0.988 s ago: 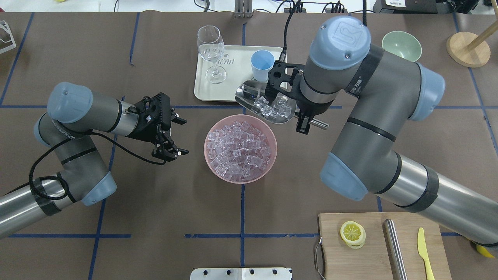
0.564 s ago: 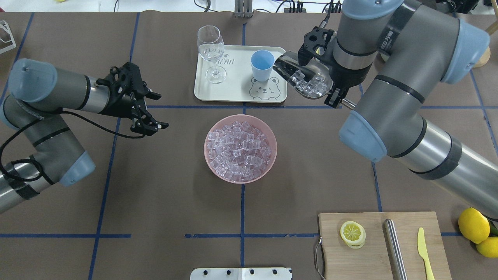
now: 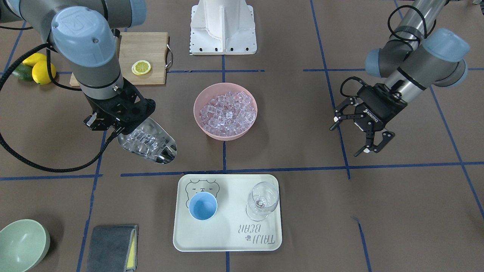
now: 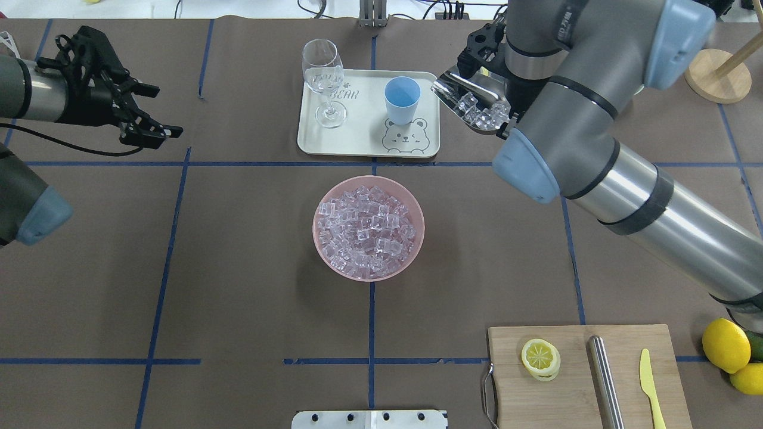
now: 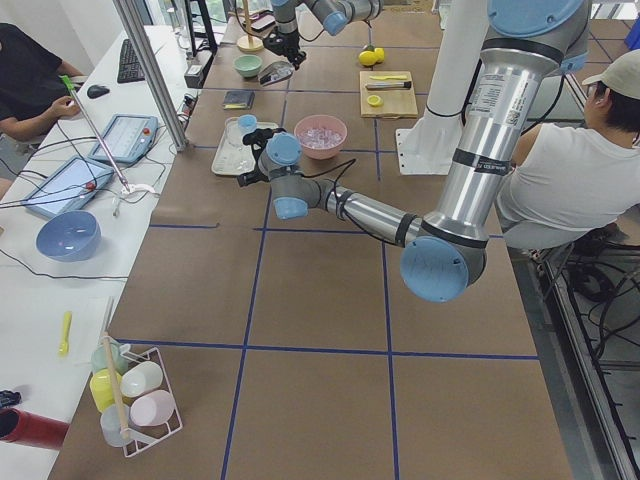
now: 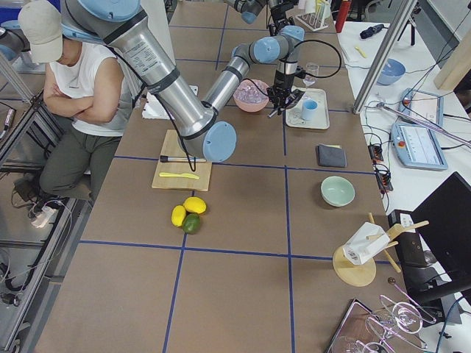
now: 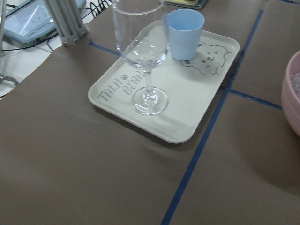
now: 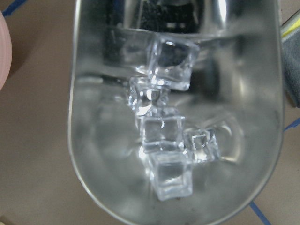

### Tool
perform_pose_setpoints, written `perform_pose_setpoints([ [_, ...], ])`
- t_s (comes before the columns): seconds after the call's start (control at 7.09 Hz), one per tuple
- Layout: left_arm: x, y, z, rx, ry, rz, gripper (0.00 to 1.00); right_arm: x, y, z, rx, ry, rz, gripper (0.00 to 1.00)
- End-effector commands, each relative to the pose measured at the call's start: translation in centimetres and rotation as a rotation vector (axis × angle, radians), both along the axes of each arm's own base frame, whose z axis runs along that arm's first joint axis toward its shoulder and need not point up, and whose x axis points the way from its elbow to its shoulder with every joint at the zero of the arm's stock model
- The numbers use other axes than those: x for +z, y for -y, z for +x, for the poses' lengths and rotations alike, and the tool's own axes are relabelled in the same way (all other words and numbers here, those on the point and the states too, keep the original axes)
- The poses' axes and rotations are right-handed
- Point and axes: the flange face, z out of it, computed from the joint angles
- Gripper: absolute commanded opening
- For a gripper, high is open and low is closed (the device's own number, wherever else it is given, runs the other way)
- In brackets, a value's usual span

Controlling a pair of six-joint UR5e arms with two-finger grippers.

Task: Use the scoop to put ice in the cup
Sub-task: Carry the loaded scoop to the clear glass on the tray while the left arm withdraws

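Ice (image 8: 164,136) lies heaped in the scoop (image 3: 149,145), and the right gripper (image 3: 113,121) has its jaws clamped on the handle end. It holds the scoop in the air just beside the tray (image 3: 227,241), mouth toward the cup (image 3: 202,206). The cup stands upright on the tray and looks empty. I'd call this the carry step: next the lip must come over the cup's rim, then tip gently. The left gripper (image 3: 349,138) hangs well apart, jaws spread wide, holding nothing.

Left tool (image 3: 347,139) spread wide, right tool (image 3: 110,125) clamped tight
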Motion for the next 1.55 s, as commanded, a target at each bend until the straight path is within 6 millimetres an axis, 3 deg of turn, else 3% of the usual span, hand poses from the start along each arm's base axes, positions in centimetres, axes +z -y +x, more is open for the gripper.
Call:
perform_pose_setpoints([
  [0.0, 2.4, 1.2, -5.3, -0.086, 0.024, -0.029, 1.0, -1.7, 3.3, -3.1, -0.003, -0.045, -0.051, 0.0],
  [0.14, 3.2, 1.4, -6.7, -0.109, 0.033, -0.037, 1.0, -2.7, 4.7, -5.0, -0.009, -0.064, -0.072, 0.0],
  [0.28, 3.5, 1.8, -7.5, -0.129, 0.037, -0.045, 1.0, -4.9, 6.0, -6.6, -0.014, -0.072, -0.083, 0.0],
  [0.85, 5.1, 2.4, -8.1, -0.176, 0.064, -0.066, 1.0, -0.9, 7.0, -8.6, -0.025, -0.143, -0.155, 0.0],
  [1.13, 5.6, 2.8, -8.9, -0.19, 0.074, -0.091, 1.0, -0.2, 7.7, -8.6, -0.029, -0.178, -0.143, 0.0],
  [1.41, 5.6, 2.8, -9.2, -0.192, 0.075, -0.088, 1.0, -1.1, 8.4, -9.2, -0.046, -0.19, -0.14, 0.0],
])
